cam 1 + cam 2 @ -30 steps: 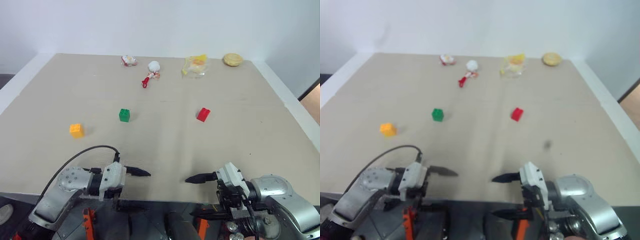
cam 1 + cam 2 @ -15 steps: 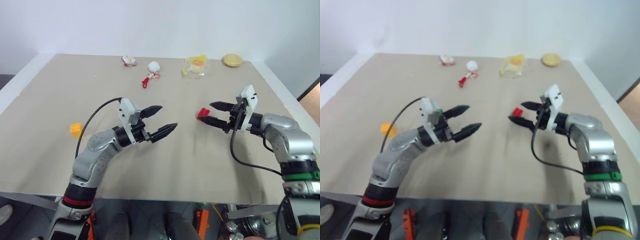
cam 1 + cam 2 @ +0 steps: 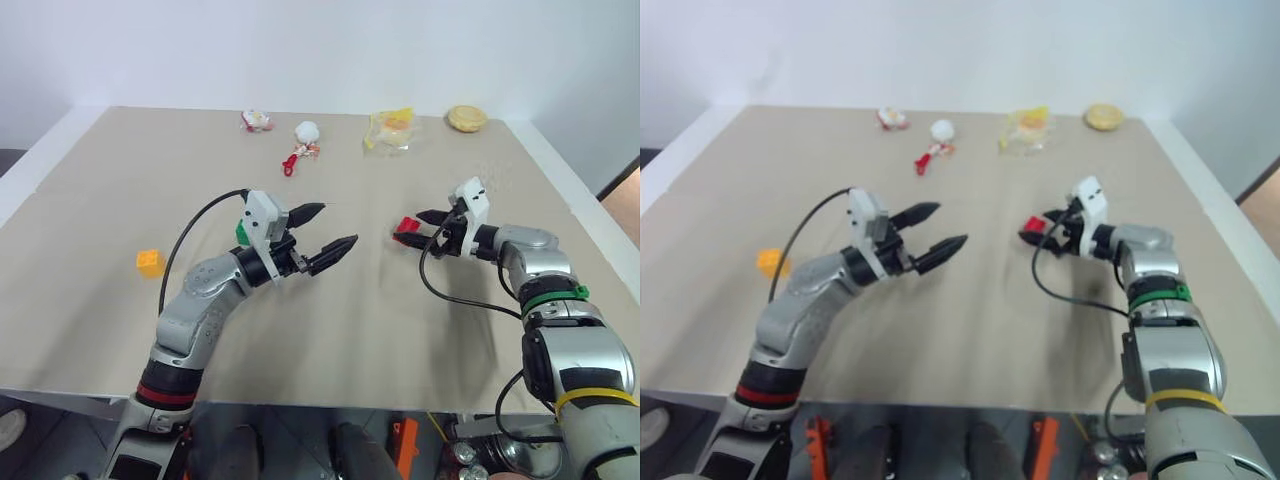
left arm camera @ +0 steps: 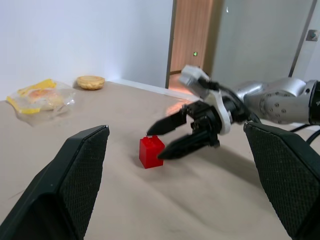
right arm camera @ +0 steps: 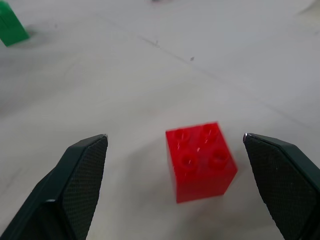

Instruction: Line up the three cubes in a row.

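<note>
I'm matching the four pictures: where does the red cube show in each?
Left eye: red cube right of centre, at the right gripper tips.
Right eye: right of centre.
Left wrist: centre.
Right wrist: centre, between the open jaws.
Shared landmark: the right gripper beside it.

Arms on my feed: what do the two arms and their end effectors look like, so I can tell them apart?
Both arms are silver-grey metal with black joints. Each end effector has a white housing and two black pointed fingers with textured pads. A black cable loops beside each forearm. The left end effector sits on an arm with a red band near its base. The right end effector sits on an arm with a green band and a yellow band.
</note>
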Controlling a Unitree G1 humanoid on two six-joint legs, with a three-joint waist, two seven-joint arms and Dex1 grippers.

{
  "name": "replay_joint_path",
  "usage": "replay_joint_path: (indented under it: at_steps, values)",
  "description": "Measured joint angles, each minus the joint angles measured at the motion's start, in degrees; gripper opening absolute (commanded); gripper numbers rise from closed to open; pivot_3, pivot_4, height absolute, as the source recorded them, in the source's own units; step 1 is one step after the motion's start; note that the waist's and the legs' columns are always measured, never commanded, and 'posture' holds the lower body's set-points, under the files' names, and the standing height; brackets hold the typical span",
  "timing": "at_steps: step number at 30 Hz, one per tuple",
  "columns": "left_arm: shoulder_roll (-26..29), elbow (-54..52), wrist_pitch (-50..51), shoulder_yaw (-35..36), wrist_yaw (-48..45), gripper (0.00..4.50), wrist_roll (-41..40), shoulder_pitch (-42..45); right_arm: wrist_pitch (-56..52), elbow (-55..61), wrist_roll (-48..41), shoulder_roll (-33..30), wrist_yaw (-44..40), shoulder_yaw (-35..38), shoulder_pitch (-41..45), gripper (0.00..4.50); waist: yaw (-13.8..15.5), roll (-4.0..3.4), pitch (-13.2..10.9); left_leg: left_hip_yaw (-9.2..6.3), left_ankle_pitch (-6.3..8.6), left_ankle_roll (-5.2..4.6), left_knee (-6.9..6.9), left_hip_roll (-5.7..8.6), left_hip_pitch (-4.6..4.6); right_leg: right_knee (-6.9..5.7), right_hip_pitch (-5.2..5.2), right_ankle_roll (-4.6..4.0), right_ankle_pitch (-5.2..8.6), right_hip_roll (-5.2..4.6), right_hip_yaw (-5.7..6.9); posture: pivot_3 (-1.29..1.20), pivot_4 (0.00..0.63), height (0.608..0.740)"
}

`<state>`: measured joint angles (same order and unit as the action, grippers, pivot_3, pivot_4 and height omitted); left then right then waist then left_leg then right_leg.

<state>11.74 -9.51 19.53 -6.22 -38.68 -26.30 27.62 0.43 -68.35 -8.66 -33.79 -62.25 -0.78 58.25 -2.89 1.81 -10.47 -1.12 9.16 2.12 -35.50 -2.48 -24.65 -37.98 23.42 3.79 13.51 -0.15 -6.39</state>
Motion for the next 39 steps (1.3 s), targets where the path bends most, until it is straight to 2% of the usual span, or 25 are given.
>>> replay_joint_path:
  at_steps: [6,9,16,23,26,27,30,32,35,39]
  values:
    - [-0.55,0.36,-1.30,0.00,0.70,4.46,1.17,0.07,1.77,-3.42,3.02,1.28,1.88,0.25,1.20,4.50,-0.04,-0.01,0.00,0.00,-0.05,0.03,-0.01,-0.01,0.03,0.00,-0.01,-0.04,-0.06,0.01,0.00,0.00,0.150,0.740]
    - [-1.16,0.77,-1.76,0.00,0.99,4.50,1.55,0.30,2.24,-4.31,3.90,1.92,3.38,0.76,1.40,3.67,-0.05,-0.01,0.00,0.00,-0.05,0.03,-0.01,-0.01,0.02,0.00,-0.01,-0.01,-0.07,0.01,0.00,0.00,0.150,0.740]
    - [-2.63,1.44,-2.18,0.16,3.41,4.50,2.28,0.43,3.28,-5.19,5.35,2.29,5.91,1.44,2.80,1.24,-0.07,-0.01,0.00,-0.01,-0.04,0.04,0.02,-0.01,0.02,0.00,0.00,-0.01,-0.05,0.02,-0.01,0.00,0.150,0.740]
    - [-2.71,1.63,-3.41,-0.13,3.38,4.50,3.37,0.40,3.69,-5.63,5.53,2.26,4.82,3.08,2.91,1.21,-0.08,-0.02,-0.01,-0.01,-0.04,0.04,0.02,-0.01,0.02,0.00,0.00,-0.01,-0.05,0.03,-0.02,0.00,0.150,0.740]
    - [0.61,0.95,-3.52,-1.52,-0.87,4.50,3.35,-0.67,3.87,-4.84,5.17,2.11,0.46,3.48,3.01,1.21,-0.41,-0.04,-0.01,-0.01,-0.04,0.04,0.05,-0.02,0.03,0.00,0.00,-0.01,-0.05,0.04,-0.02,0.00,0.150,0.740]
    - [2.81,0.05,-3.52,-2.23,-3.98,4.50,3.03,-1.87,3.78,-2.91,4.76,1.86,-3.34,3.44,2.67,1.21,-0.53,-0.07,-0.03,-0.01,-0.04,0.04,0.07,-0.02,0.02,0.00,0.02,0.00,-0.04,0.04,-0.02,0.00,0.150,0.740]
    - [9.41,-1.27,-3.50,-2.90,-12.70,4.50,0.97,-4.78,2.20,11.64,1.26,0.29,-14.65,3.03,-2.33,1.21,-1.28,-0.17,-0.07,-0.10,-0.03,0.06,0.12,-0.06,0.01,-0.02,0.02,0.01,0.08,0.07,0.06,0.00,0.150,0.740]
    - [13.85,-1.67,-3.61,-2.61,-18.52,4.50,-0.19,-6.16,-1.41,27.57,-1.89,-2.23,-21.03,1.43,-9.76,1.21,-1.16,-0.20,-0.06,-0.25,0.01,0.13,0.11,-0.06,-0.01,-0.08,-0.02,-0.03,0.21,0.06,0.23,0.00,0.150,0.740]
    - [16.97,-1.90,-4.95,-2.73,-24.42,4.50,-0.94,-6.89,-6.36,44.23,-3.48,-5.28,-23.68,-1.66,-19.63,1.21,-0.97,-0.20,-0.06,-0.25,0.04,0.16,0.10,-0.05,-0.02,-0.08,-0.01,-0.08,0.27,0.02,0.25,0.00,0.150,0.740]
    - [18.84,-0.64,-7.23,-2.68,-29.86,4.50,-1.20,-6.44,-10.94,58.78,-4.04,-8.63,-23.77,-4.74,-28.16,1.21,-1.06,-0.22,-0.07,-0.12,0.04,0.17,0.00,-0.07,0.04,-0.08,0.00,-0.33,0.35,-0.01,0.19,0.00,0.150,0.740]
